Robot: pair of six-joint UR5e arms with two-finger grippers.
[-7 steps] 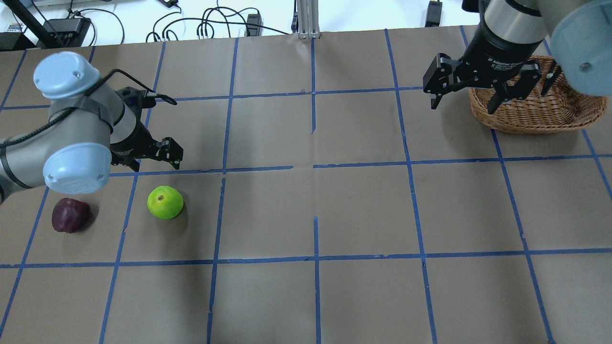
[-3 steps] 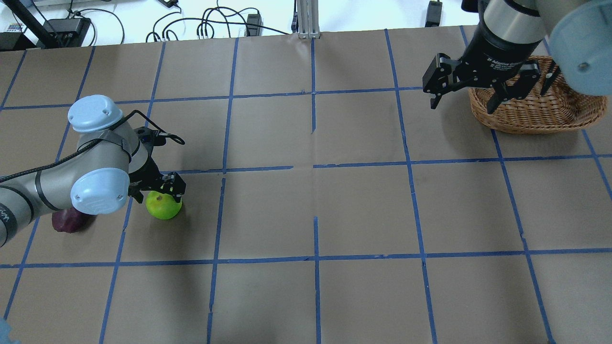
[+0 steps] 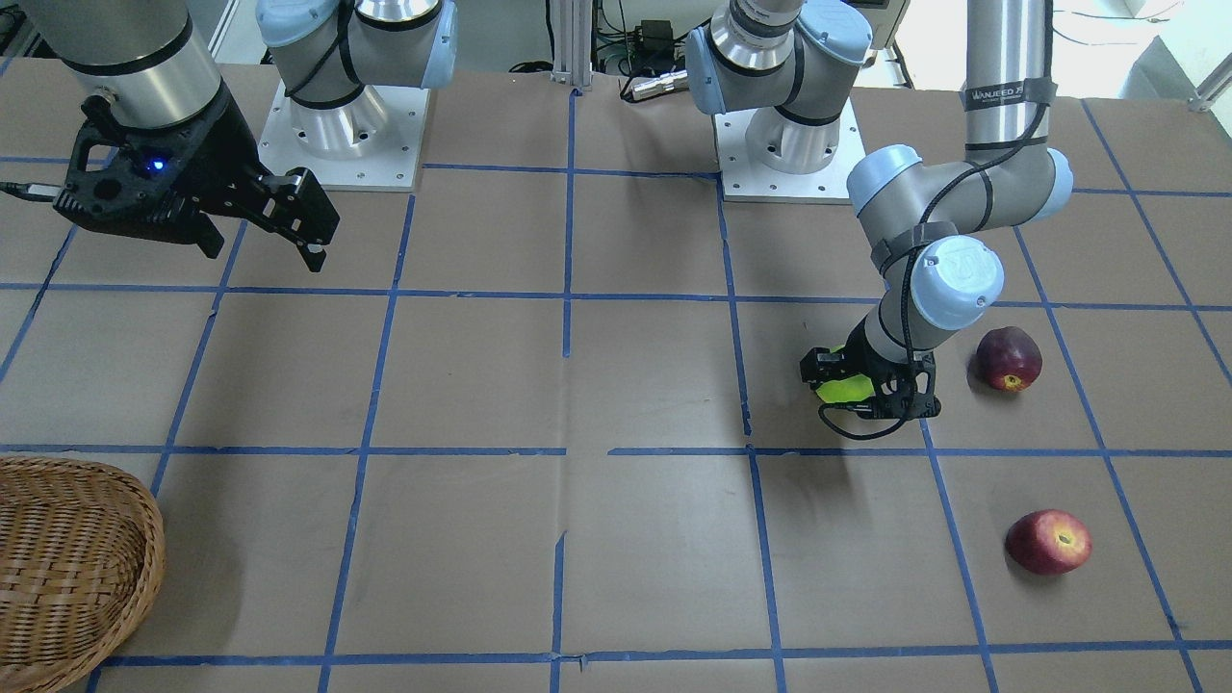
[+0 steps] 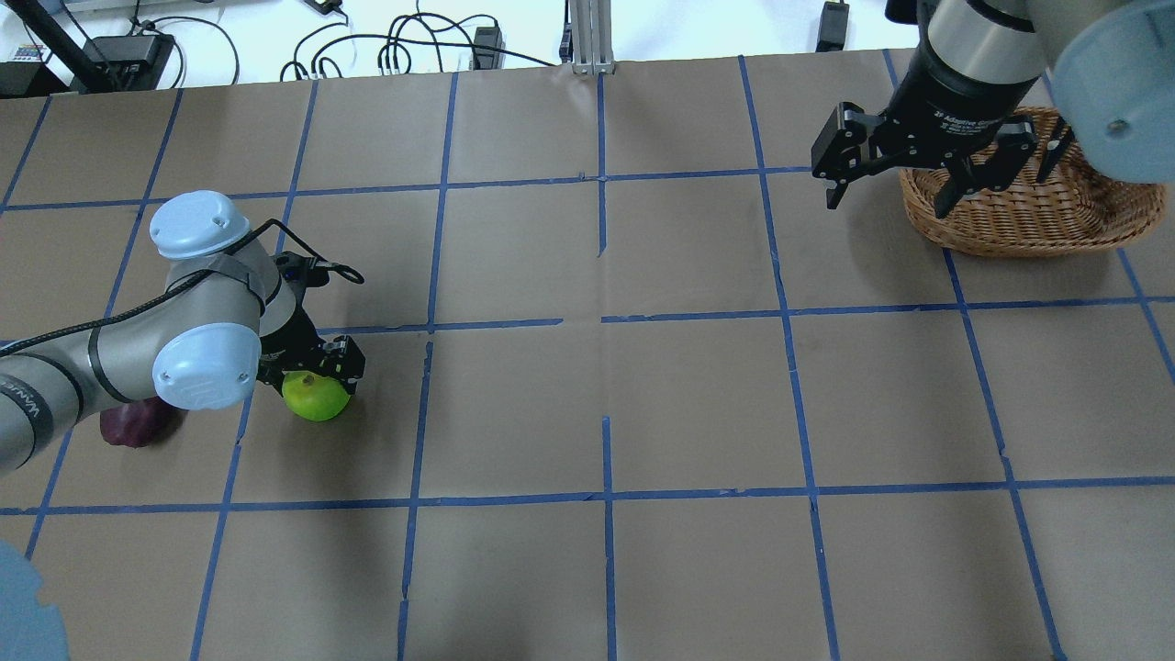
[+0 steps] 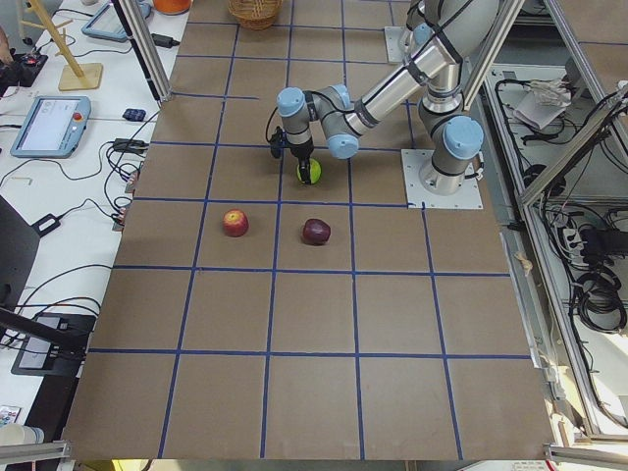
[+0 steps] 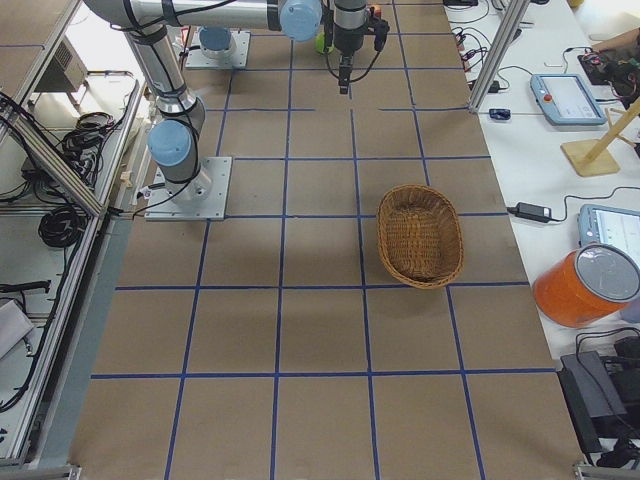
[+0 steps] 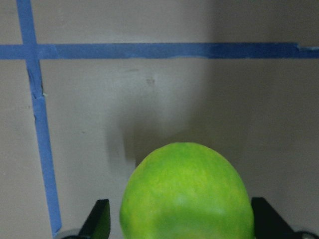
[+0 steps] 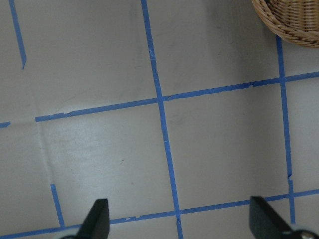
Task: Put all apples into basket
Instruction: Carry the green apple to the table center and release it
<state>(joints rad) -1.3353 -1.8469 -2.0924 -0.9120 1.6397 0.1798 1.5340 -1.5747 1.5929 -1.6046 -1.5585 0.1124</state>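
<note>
Overhead exterior view, from the robot's left: the maroon apple (image 4: 124,429) lies on the paper-covered table (image 4: 606,413), half hidden under the left arm's elbow. The red apple (image 3: 1049,542) does not show from above; the front-facing camera finds it on the same side, farther from the robot's base. Neither is touched.

Just beside the maroon one, the left gripper (image 4: 310,375) is lowered over the green apple (image 4: 317,402). Its jaws are spread, one on each flank of the fruit. The left wrist camera shows one fingertip (image 7: 99,221) with a sliver of table between it and the green skin, and the other almost against it. The jaws look set across the apple's widest part so that closing will catch it squarely and not push it away. The apple rests on the table, not yet lifted.

Well apart, at the far right, the right gripper (image 4: 890,204) hangs spread and holding nothing above the table, beside the near end of the wicker basket (image 4: 1028,225). No apple shows in the basket. Since all three apples lie on the opposite side, that arm is probably parked there to receive fruit or to stay clear.
</note>
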